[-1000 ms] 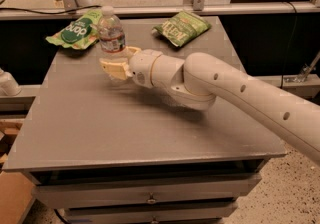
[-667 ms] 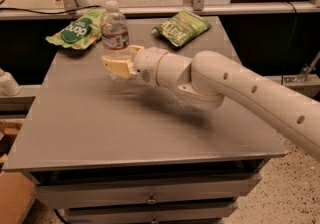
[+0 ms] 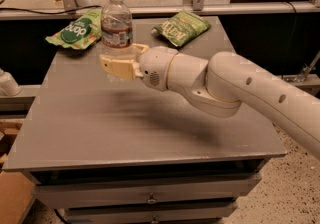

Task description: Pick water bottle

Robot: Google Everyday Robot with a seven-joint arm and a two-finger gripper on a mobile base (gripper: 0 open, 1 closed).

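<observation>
On the grey table (image 3: 125,128), towards its back left, the water bottle (image 3: 116,18) stands upright, its lower body between the gripper's (image 3: 120,64) closed fingers.
Thin, ribbed clear plastic: probably light, slick and crushable (cap stiff), so a gentle squeeze below the label seems best.

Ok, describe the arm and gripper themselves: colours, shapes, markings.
The arm is smooth and off-white, in fat rounded segments joined by thin yellowish seams. Small dark round holes dot the long segment, and a speckled grille patch sits on the wrist ball. No cables show. The gripper, at the bottle over the back left of the table, is pale tan and blocky.
</observation>
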